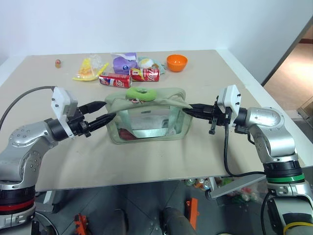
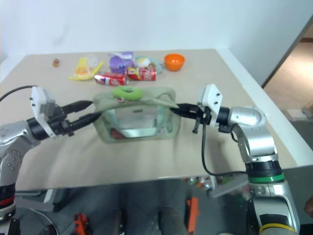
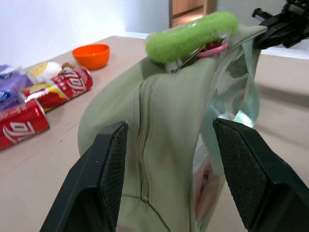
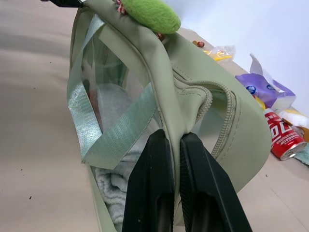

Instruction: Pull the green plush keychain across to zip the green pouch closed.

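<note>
The right gripper (image 1: 190,108) pinches the boxy sage-green fabric pouch (image 1: 146,120); the left gripper (image 1: 100,113) straddles its other end, parted. The lime-green plush ring keychain (image 1: 141,93) sits on top; an unclamped pouch may slide.

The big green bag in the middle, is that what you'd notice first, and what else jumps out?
Yes: the green pouch sits mid-table, with the lime green plush keychain lying on top. The right end effector is shut on the pouch's end fabric, while the left end effector stands open at the opposite end. Behind it lie two red cans and an orange bowl.
</note>
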Available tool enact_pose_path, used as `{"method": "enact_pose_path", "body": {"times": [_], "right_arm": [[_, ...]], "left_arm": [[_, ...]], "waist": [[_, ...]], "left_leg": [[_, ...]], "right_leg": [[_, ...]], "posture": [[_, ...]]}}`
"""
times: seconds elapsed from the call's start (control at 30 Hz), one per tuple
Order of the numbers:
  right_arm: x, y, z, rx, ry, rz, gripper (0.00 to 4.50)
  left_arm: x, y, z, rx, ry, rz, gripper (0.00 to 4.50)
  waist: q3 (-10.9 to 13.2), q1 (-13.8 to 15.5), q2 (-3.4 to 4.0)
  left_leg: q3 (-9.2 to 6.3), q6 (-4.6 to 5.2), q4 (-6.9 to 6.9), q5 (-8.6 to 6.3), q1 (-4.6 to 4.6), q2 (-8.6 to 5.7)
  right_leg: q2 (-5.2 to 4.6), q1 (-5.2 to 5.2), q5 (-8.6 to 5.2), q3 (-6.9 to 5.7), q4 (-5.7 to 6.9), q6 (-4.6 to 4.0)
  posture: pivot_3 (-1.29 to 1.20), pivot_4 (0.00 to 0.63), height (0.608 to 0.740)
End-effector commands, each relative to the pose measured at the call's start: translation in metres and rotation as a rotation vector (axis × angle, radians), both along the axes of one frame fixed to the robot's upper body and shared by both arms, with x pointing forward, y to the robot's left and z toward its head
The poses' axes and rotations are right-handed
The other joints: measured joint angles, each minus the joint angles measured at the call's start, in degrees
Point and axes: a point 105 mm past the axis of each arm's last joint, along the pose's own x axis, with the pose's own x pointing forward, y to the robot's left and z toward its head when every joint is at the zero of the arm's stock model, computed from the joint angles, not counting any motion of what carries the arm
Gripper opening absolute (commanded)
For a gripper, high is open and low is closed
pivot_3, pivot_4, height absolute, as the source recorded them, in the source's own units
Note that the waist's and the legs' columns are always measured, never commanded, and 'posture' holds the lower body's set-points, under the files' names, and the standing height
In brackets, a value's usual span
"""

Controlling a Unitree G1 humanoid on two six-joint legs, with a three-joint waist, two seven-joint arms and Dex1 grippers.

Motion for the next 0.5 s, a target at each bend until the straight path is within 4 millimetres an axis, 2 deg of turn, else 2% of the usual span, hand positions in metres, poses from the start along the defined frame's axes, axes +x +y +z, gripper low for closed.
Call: {"method": "enact_pose_path", "body": {"times": [0.03,0.17,0.27,0.33,0.4,0.5], "right_arm": [[-0.003,0.003,0.011,-0.004,-0.041,0.021,0.0],[-0.003,0.002,0.012,0.013,-0.025,0.013,0.0],[-0.004,0.002,0.015,0.048,0.013,0.016,0.0],[-0.005,0.002,0.019,0.053,0.015,0.024,0.79],[-0.009,0.004,0.023,0.046,0.003,0.04,1.37],[-0.012,0.008,0.046,0.073,-0.047,0.052,2.53]], "left_arm": [[-0.001,0.001,0.005,-0.004,-0.044,0.021,1.42],[-0.002,-0.01,-0.004,0.013,-0.021,-0.007,0.04],[-0.001,-0.014,-0.006,0.011,-0.015,-0.016,0.01],[-0.001,-0.016,-0.006,0.007,-0.013,-0.02,0.0],[-0.001,-0.018,-0.006,0.005,-0.012,-0.024,0.0],[-0.002,-0.021,-0.007,0.003,-0.007,-0.038,0.0]], "waist": [[0.0,0.0,0.0],[0.0,0.0,0.0],[0.0,0.01,-0.01],[-0.01,0.04,-0.01],[0.0,0.22,-0.01],[0.0,0.38,0.0]], "left_leg": [[0.0,0.0,0.0,0.0,0.0,0.0],[0.0,0.0,-0.01,0.0,0.0,0.0],[0.0,0.0,0.0,0.0,0.0,-0.01],[0.0,0.0,0.01,0.0,0.0,-0.01],[0.0,0.0,0.01,0.0,0.0,-0.02],[0.0,0.0,0.0,0.0,0.0,-0.02]], "right_leg": [[0.0,0.0,0.0,0.0,0.0,0.0],[0.0,0.0,0.0,0.0,0.0,-0.01],[-0.01,0.01,0.0,0.0,0.0,0.0],[-0.02,0.02,0.0,0.0,0.0,0.0],[-0.02,0.02,0.0,0.0,0.0,0.0],[-0.03,0.02,-0.02,0.0,-0.01,0.02]], "posture": [[0.0,0.15,0.74],[0.0,0.15,0.74],[0.0,0.15,0.74],[0.0,0.15,0.74],[0.0,0.15,0.74],[0.0,0.15,0.74]]}}
